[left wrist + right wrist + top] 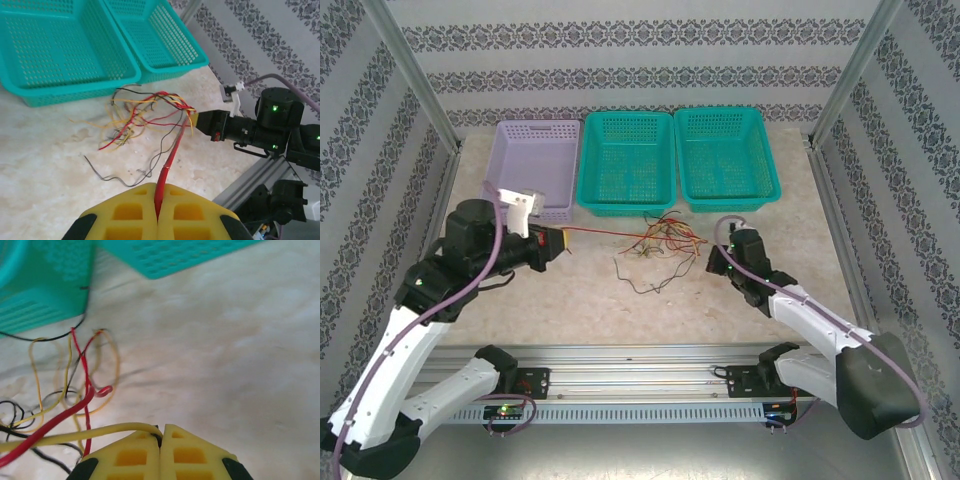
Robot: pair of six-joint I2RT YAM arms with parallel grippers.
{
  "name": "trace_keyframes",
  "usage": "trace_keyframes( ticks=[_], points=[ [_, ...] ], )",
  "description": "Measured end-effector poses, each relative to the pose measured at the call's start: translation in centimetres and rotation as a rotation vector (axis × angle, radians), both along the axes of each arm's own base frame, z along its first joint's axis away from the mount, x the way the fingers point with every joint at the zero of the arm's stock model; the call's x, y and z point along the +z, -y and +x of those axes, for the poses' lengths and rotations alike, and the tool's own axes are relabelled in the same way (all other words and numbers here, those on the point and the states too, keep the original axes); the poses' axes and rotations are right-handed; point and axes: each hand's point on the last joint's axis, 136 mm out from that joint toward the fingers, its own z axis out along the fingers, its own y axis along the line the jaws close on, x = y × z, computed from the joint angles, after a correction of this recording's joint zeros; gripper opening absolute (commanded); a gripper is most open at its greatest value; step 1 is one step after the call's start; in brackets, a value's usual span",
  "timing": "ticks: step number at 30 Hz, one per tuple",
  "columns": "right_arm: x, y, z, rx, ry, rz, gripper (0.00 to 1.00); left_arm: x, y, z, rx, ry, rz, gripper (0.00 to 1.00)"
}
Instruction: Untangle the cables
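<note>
Left gripper (159, 192) is pinching a red cable (172, 150) that's running straight across to the tangle (658, 242). Right gripper (161, 434) is sitting just beside it, clamping what's probably a yellow cable (75, 436).

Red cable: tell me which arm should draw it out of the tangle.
Left. The left tool is shut on the red cable, which runs straight to the tangle. The right tool is shut on a yellow cable at the tangle's other side, so it likely anchors.
</note>
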Motion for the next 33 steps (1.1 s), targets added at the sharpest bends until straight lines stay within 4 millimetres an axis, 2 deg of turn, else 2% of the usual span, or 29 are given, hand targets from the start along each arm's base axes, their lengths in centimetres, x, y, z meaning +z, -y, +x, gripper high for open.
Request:
trace_keyframes(
  ticks=[2,4,10,15,18,22,29,33],
  points=[
    [-1.5,2.2,-0.6,-0.077,-0.051,-0.009,0.00,2.1,-1.1,-0.3,0.037,0.058,0.008,0.00],
    [-2.7,3.4,-1.4,-0.123,-0.100,-0.017,0.00,4.6,-2.1,-0.8,0.071,0.128,0.002,0.00],
    [-3.5,3.7,-2.0,-0.140,-0.138,-0.015,0.00,11.2,-4.2,-3.1,0.124,0.293,-0.040,0.00],
    [-3.4,3.4,-1.9,-0.133,-0.133,-0.012,0.00,13.3,-4.2,-3.0,0.128,0.329,-0.055,0.00],
    [-3.0,2.5,-2.0,-0.093,-0.112,-0.013,0.00,13.6,-3.4,-1.6,0.121,0.315,-0.048,0.00],
    [-2.2,1.0,-2.1,-0.029,-0.073,-0.017,0.00,14.2,-1.8,1.5,0.104,0.306,-0.041,0.00],
    [-1.3,0.6,-2.5,0.008,0.018,0.000,0.00,18.6,1.1,7.3,0.080,0.395,-0.060,0.00],
    [-0.5,0.4,-3.3,0.035,0.093,0.024,0.00,19.8,2.4,10.4,0.078,0.443,-0.060,0.00]
  ],
)
